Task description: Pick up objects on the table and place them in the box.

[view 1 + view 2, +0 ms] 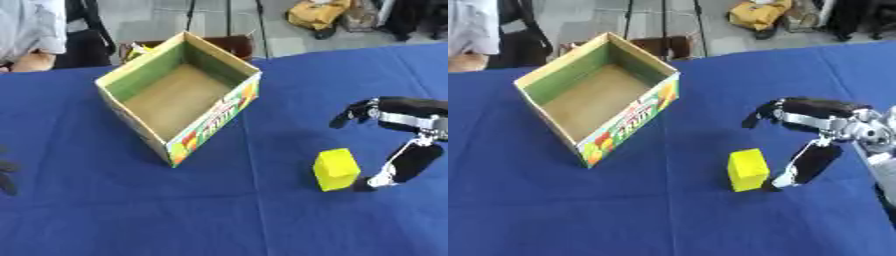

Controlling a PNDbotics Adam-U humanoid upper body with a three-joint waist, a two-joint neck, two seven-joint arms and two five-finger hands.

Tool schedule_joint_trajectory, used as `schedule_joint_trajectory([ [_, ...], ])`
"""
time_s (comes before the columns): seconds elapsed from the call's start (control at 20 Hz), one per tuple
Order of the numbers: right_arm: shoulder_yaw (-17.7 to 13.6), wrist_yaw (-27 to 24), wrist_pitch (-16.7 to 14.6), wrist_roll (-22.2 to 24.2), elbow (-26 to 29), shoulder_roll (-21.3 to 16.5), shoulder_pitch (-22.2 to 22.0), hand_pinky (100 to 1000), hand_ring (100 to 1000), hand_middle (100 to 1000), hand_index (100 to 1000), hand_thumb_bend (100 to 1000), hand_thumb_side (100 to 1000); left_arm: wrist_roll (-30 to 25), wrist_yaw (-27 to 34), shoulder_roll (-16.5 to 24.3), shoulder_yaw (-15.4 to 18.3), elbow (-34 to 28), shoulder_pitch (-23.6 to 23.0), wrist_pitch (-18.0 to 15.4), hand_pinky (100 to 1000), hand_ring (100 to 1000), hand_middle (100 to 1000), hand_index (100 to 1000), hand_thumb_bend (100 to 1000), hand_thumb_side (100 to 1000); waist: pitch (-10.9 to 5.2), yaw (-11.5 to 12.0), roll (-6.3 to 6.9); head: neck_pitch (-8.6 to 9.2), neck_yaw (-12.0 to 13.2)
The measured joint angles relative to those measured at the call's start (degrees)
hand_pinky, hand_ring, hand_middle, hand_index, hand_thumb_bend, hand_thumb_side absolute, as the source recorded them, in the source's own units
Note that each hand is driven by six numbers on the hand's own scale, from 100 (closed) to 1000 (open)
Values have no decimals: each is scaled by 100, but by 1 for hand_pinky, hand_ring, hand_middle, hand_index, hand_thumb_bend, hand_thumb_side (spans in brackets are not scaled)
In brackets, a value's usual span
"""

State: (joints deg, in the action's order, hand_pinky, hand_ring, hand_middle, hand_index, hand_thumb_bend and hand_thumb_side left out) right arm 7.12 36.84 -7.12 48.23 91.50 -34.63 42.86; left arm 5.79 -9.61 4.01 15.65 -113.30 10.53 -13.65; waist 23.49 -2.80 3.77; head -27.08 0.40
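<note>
Your right hand (811,135) sits at the right of the blue table (105,210), spread wide and holding nothing: the fingers (761,114) reach out on the far side, and the thumb (802,167) hangs down on the near side. The yellow block (336,169) sits just left of the thumb tip, which looks to be touching it or very nearly so; you cannot tell which from here. The block is not yet between fingers and thumb.

The cardboard box (210,126) lies well apart, to the far left, open side up and set askew to the table edge. Nothing shows inside it.

The main risk is a knock rather than a grasp. If you close now, the thumb will likely shove the block left or tip it over. Bring the hand over the block first, so the fingers come down on its far face.

A second risk lies at the box: its near right wall stands between the block and the opening, so a low carry could catch the rim and drag the box across the cloth.

Your left hand (7,175) shows only as dark fingers at the left edge; whether it is open you cannot tell.
</note>
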Motion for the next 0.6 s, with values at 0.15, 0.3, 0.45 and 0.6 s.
schedule_joint_trajectory([
  [0.15,64,45,5,5,-119,9,2,839,937,780,879,632,244,0,0,0,-9,0,0,0,273,478,560,887,382,981,0,2,0,1,-2],
  [0.3,126,89,9,9,-212,15,2,835,931,761,858,629,234,0,0,0,-22,0,0,0,273,479,560,888,382,981,0,2,2,2,-5],
  [0.45,175,106,8,9,-265,32,0,830,922,738,838,626,234,0,0,0,-23,0,0,0,273,478,560,888,381,980,3,2,8,2,-7],
  [0.6,197,115,1,-20,-296,60,-2,821,910,693,804,624,245,0,0,0,-23,0,0,0,273,479,560,888,380,980,12,2,21,3,-8],
])
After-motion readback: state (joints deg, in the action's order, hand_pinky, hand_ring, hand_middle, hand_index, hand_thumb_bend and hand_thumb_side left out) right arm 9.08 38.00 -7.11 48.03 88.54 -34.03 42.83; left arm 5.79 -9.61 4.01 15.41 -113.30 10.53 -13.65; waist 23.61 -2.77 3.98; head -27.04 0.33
